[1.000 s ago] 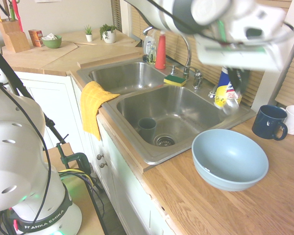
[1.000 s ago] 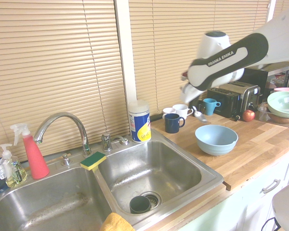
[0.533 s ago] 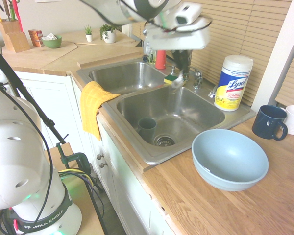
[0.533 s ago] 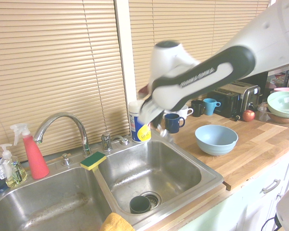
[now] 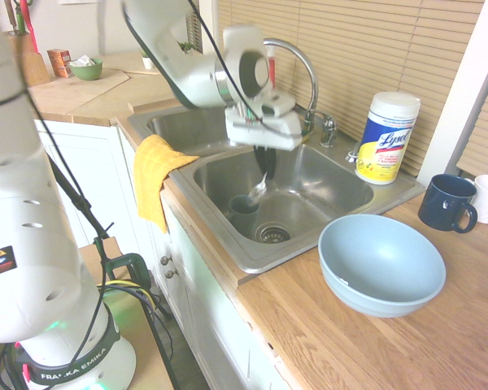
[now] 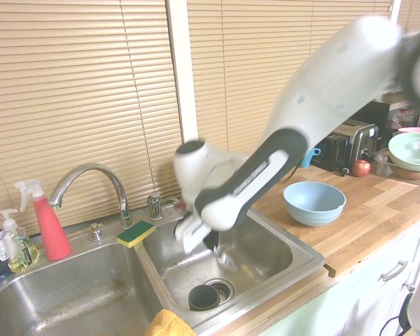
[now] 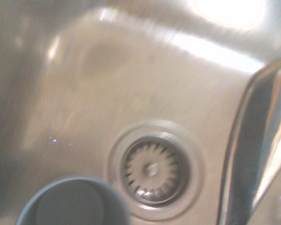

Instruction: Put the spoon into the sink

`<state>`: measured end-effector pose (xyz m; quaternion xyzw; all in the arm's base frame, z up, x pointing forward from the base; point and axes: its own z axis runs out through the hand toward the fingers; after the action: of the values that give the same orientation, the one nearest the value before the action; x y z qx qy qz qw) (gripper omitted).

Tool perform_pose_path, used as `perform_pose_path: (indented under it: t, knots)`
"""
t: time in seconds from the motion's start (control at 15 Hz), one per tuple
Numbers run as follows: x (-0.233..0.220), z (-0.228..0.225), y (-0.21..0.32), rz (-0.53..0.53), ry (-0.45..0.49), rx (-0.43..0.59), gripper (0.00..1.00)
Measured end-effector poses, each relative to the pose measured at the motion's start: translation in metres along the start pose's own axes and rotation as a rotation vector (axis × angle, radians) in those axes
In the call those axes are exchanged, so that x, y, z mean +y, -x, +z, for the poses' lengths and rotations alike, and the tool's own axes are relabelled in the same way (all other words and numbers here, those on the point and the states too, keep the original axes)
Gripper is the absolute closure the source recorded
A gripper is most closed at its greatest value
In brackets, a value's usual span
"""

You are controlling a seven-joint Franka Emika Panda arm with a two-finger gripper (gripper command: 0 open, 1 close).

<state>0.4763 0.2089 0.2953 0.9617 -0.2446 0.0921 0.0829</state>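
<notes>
My gripper (image 5: 264,169) hangs low over the right basin of the steel sink (image 5: 333,188), shut on the silver spoon (image 5: 259,190). The spoon points down, its bowl just above a dark cup (image 5: 244,213) standing in the basin beside the round strainer drain (image 5: 272,234). From the other side, the gripper (image 6: 211,245) sits inside the sink (image 6: 269,257), and the spoon (image 6: 222,260) is a blurred sliver under it. In the wrist view the spoon (image 7: 260,154) rises shiny along one edge, over the drain (image 7: 152,169) and the cup (image 7: 72,202).
A yellow towel (image 5: 157,175) drapes over the sink's front rim. The curved faucet (image 5: 299,61) and a wipes canister (image 5: 385,136) stand behind the basin. A light blue bowl (image 5: 381,264) and a navy mug (image 5: 447,203) sit on the wooden counter. A sponge (image 6: 135,234) lies on the divider.
The arm has swung with the spoon from above the counter by the canister down into the right basin. The spoon stays in the gripper.
</notes>
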Motion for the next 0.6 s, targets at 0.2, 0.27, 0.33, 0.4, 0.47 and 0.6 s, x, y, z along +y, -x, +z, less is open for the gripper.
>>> perform_pose_path:
  t: [0.2, 0.27, 0.33, 0.4, 0.47, 0.6]
  knots:
    - [-0.021, 0.053, -0.004, 0.036, 0.051, -0.046, 1.00]
    - [-0.027, 0.064, -0.009, 0.049, 0.058, -0.059, 1.00]
    - [-0.030, 0.073, -0.013, 0.064, 0.066, -0.072, 1.00]
    - [-0.033, 0.080, -0.016, 0.081, 0.073, -0.086, 1.00]
    - [-0.035, 0.087, -0.019, 0.102, 0.077, -0.102, 1.00]
    - [-0.035, 0.099, -0.024, 0.133, 0.096, -0.127, 0.00]
